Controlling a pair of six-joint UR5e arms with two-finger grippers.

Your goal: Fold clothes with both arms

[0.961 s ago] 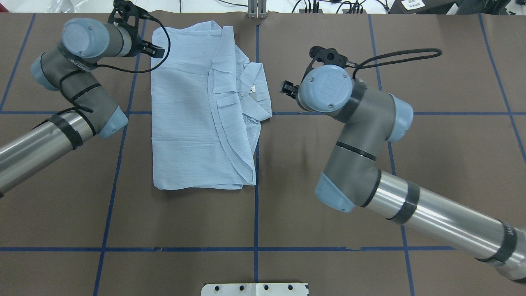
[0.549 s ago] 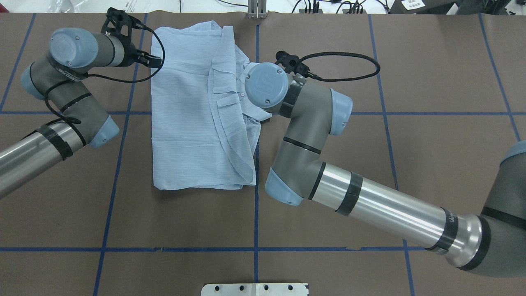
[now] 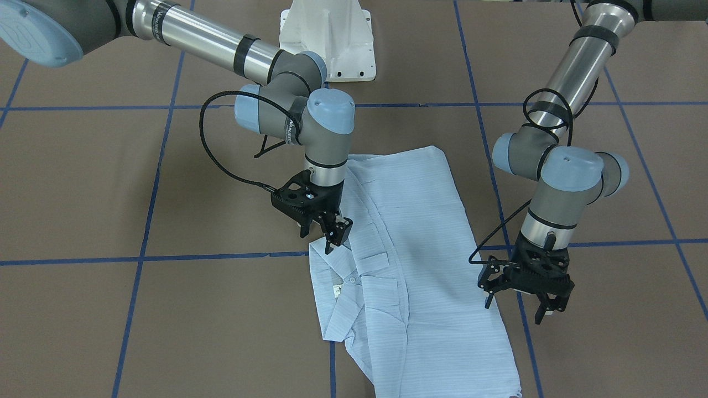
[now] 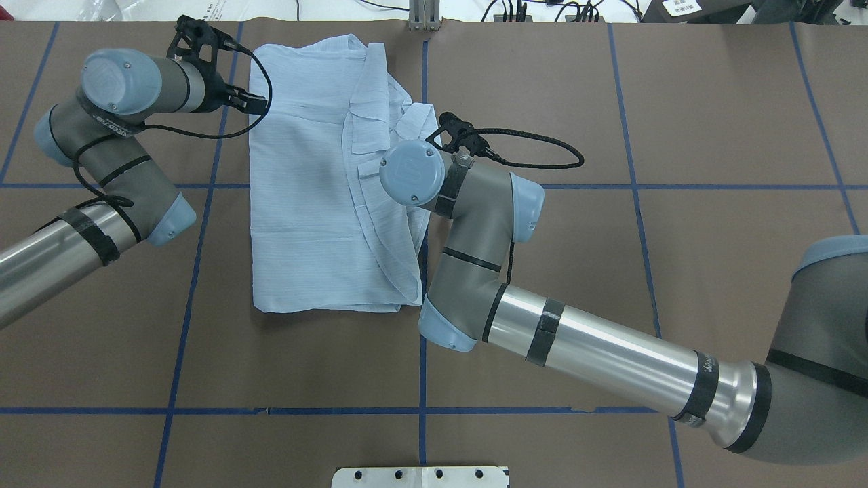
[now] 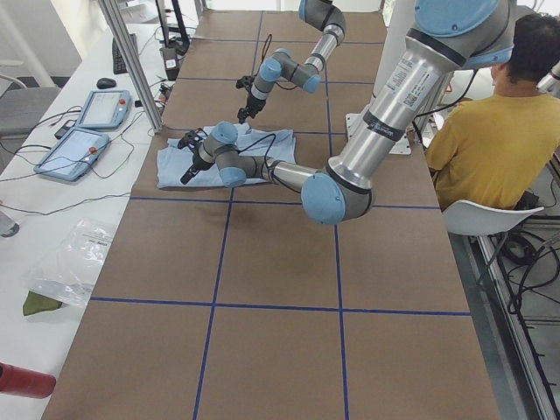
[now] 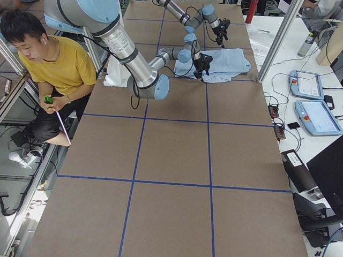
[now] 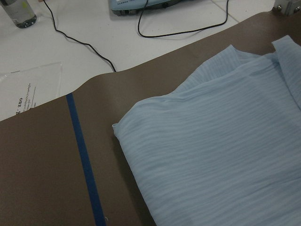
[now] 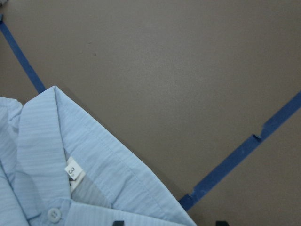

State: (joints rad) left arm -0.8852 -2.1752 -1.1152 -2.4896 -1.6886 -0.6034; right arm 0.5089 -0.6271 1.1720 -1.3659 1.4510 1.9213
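Fabric of the light-blue shirt (image 4: 305,203), half-folded mid-surface (image 4: 610,271), looks thin, limp and light; best pinched at edges. Right gripper (image 3: 334,239) hovers at the collar (image 4: 424,122), jaws spread; left gripper (image 3: 512,310) sits by the far left corner, jaws spread, empty.

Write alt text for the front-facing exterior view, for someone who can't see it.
A light-blue shirt lies partly folded on a brown table with blue tape lines. The right gripper, open, hangs at the collar; the left gripper, open, hovers at the shirt's opposite edge.
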